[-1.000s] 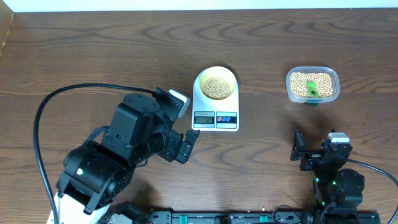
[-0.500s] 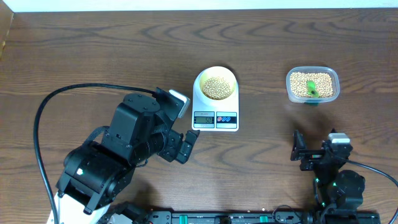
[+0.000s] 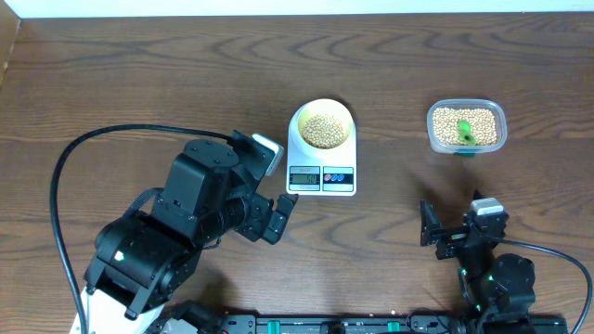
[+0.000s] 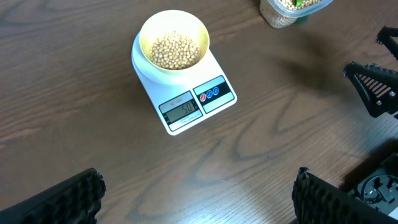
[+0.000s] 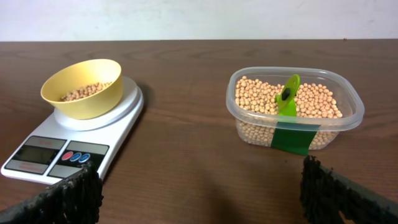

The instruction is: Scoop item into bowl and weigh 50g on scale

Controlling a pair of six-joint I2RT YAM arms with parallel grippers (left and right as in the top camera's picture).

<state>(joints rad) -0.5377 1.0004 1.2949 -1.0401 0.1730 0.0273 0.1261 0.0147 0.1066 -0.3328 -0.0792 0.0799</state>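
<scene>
From above, the white scale [image 3: 322,178] sits mid-surface with the pale yellow bowl [image 3: 298,119] right on its platform. There's a heap of tan beans [image 3: 322,131] inside the bowl, so the goods are on the weigher. Off to the right, well apart from the scale, a clear container [image 3: 467,103] holds more beans with a green scoop [image 3: 467,133] in them. The dark wooden surface [image 3: 139,74] carries all of it. Now the left wrist camera gives a closer look at the scale: the grey display [image 4: 181,110] facing us with dark digits on it, too soft for me to read for certain, and the red and blue buttons [image 4: 211,93] just beside it. The left pincer [image 4: 198,186] hangs on the near side of the scale, its two black fingers at the bottom corners of that view, spread wide with only bare wood between them. Over to the right wrist camera for the side-on look: the bowl's slanted yellow wall, beans sitting low inside, the scoop's handle poking up tilted out of the container, and a strip of green tape [image 5: 292,138] on the container's front wall. The right pincer [image 5: 198,180] gapes too, fingers wide apart, holding nothing, down near the surface's front edge and well short of the container.
</scene>
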